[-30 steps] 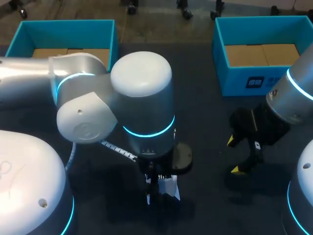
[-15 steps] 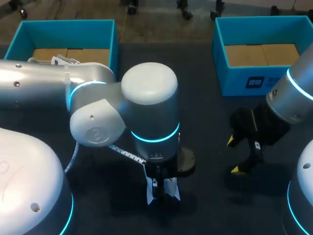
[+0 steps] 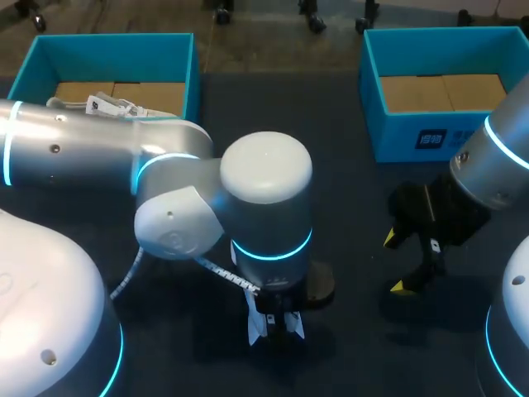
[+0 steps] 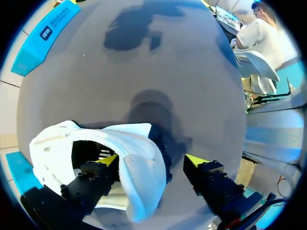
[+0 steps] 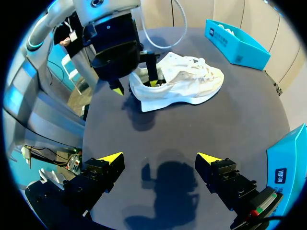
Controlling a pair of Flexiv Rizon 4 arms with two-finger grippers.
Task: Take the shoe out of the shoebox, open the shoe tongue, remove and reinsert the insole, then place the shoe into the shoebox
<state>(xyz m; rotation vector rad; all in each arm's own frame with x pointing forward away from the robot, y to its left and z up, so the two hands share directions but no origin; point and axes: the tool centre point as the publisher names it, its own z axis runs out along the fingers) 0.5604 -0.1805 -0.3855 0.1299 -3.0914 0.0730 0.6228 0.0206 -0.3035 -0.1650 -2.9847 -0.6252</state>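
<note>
White lace-up shoe [image 5: 187, 84], upright on sole

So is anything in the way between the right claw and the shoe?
Nothing visible. Only bare table lies between the right gripper and the shoe. The left gripper is at the shoe's heel, one finger inside it, beside that path rather than across it.
</note>
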